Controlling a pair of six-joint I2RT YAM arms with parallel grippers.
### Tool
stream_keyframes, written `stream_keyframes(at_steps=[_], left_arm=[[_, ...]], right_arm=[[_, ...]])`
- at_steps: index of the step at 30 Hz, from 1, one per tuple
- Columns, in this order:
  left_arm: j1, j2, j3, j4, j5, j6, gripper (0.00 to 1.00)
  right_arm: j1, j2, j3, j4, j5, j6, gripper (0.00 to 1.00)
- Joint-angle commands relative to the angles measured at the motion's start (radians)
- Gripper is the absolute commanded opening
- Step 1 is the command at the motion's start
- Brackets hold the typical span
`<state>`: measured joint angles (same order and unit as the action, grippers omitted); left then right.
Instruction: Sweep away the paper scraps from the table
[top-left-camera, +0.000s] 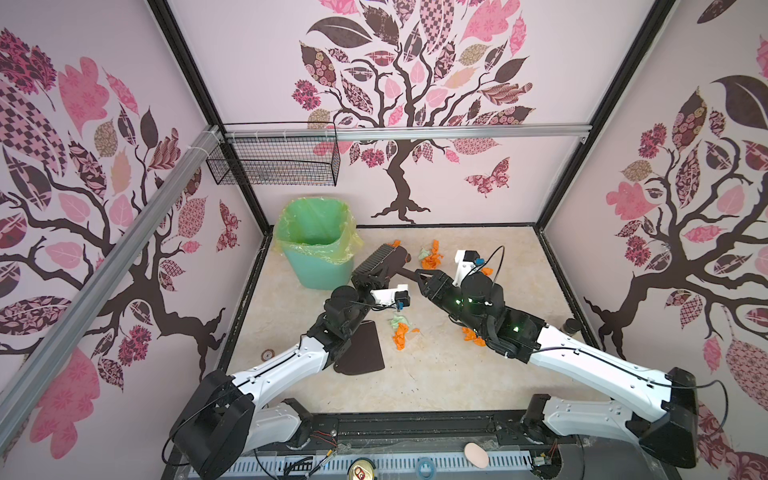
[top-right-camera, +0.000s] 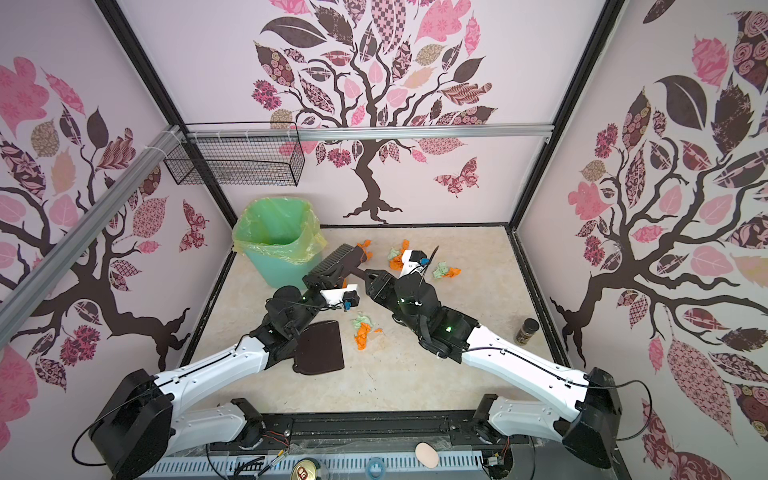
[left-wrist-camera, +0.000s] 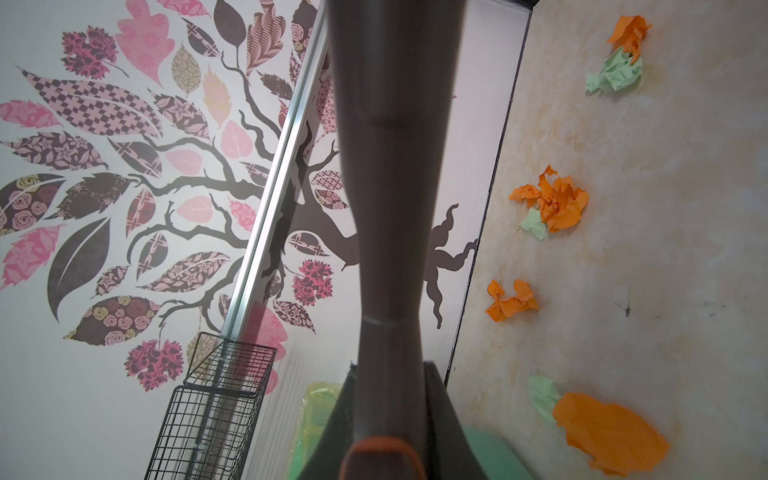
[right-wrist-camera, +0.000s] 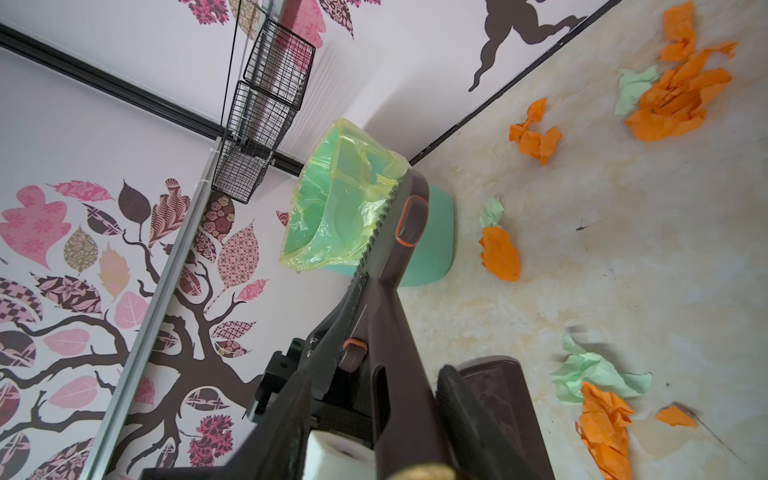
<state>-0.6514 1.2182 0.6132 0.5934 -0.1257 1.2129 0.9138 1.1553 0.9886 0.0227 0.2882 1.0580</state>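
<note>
Orange and pale green paper scraps lie in clumps on the beige table (top-left-camera: 419, 386): one clump (top-left-camera: 432, 258) at the back, one (top-left-camera: 401, 332) in the middle, one (top-left-camera: 473, 334) under the right arm. A dark brown brush (top-left-camera: 379, 259) hangs above the table beside the bin. My left gripper (top-left-camera: 365, 280) is shut on its handle (left-wrist-camera: 390, 208) near the head. My right gripper (top-left-camera: 420, 276) stands astride the handle's free end (right-wrist-camera: 399, 395). One finger (right-wrist-camera: 457, 399) lies along it, and a gap shows at the other finger. A dark dustpan (top-left-camera: 361, 351) lies flat by the left arm.
A green bin (top-left-camera: 316, 245) with a yellowish liner stands at the back left, close to the brush head. A black wire basket (top-left-camera: 274, 162) hangs on the wall above it. A small dark jar (top-right-camera: 527, 330) stands at the table's right edge. More scraps (top-right-camera: 444, 271) lie behind the right wrist.
</note>
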Motion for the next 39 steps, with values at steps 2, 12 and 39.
stream_keyframes(at_steps=[2,12,39], left_arm=[[-0.006,-0.038,-0.015,0.042,0.036,-0.023,0.00],[-0.008,-0.052,-0.015,0.036,0.055,-0.031,0.00],[-0.013,-0.123,-0.010,-0.213,0.099,-0.047,0.56]], right_arm=[[-0.013,0.022,0.038,-0.015,-0.010,-0.016,0.42],[-0.043,0.098,0.072,-0.014,-0.109,-0.036,0.48],[-0.063,0.020,0.127,-0.403,-0.156,-0.222,0.01]])
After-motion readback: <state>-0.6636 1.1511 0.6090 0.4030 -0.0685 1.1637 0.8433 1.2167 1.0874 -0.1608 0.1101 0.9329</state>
